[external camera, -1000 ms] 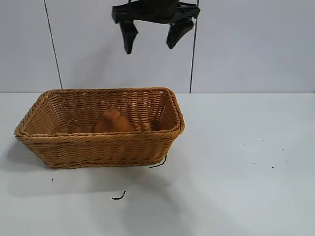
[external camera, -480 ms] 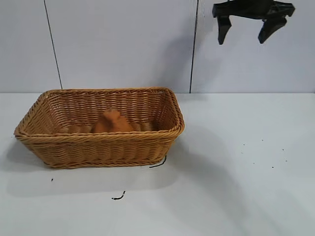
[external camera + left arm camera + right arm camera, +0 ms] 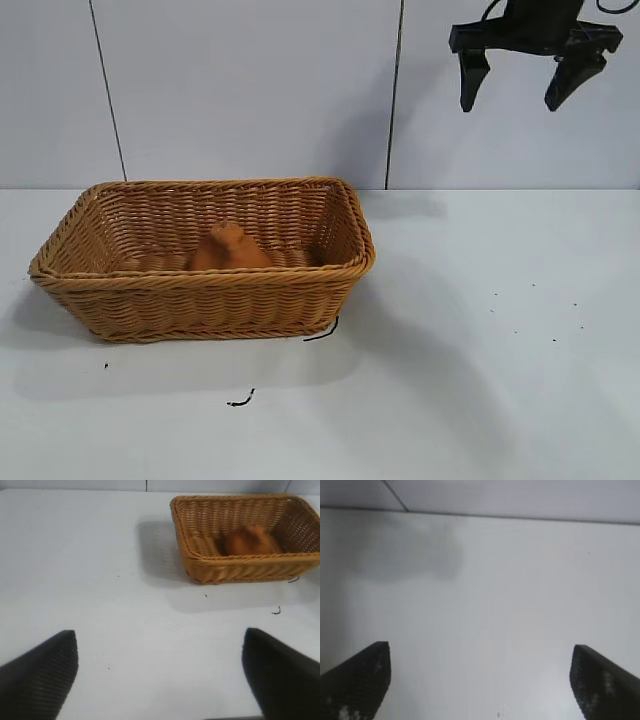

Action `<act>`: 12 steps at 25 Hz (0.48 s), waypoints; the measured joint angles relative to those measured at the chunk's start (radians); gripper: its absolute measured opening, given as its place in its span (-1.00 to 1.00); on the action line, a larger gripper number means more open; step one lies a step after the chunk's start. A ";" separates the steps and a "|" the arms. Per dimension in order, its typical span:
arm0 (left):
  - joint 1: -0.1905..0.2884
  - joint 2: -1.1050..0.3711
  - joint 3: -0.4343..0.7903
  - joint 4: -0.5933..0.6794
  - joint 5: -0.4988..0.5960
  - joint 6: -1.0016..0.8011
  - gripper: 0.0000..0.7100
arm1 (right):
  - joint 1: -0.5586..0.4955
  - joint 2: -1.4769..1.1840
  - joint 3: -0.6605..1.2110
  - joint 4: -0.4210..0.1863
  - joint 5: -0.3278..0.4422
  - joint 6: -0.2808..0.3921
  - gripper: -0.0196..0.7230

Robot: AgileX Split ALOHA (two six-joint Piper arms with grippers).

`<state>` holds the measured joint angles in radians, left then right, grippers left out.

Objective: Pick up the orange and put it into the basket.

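Exterior view: orange [image 3: 229, 248] lies inside basket [image 3: 200, 300], left of centre on the counter [image 3: 480, 380]. Right tool [image 3: 522, 88], upper right, spread wide, empty. Left tool [image 3: 160, 672] wide, empty.

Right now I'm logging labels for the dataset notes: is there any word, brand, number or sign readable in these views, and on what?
None: no text shows on the basket, the orange, the table, the wall or either gripper.
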<state>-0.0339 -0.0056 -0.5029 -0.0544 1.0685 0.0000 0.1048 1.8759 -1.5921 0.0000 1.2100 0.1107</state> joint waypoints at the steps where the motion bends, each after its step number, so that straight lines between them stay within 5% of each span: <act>1: 0.000 0.000 0.000 0.000 0.000 0.000 0.80 | 0.000 -0.050 0.089 0.000 0.001 -0.004 0.92; 12: 0.000 0.000 0.000 0.000 0.000 0.000 0.80 | 0.000 -0.709 0.774 0.000 0.001 -0.015 0.92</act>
<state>-0.0339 -0.0056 -0.5029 -0.0544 1.0685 0.0000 0.1048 1.1669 -0.8180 0.0000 1.2107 0.0958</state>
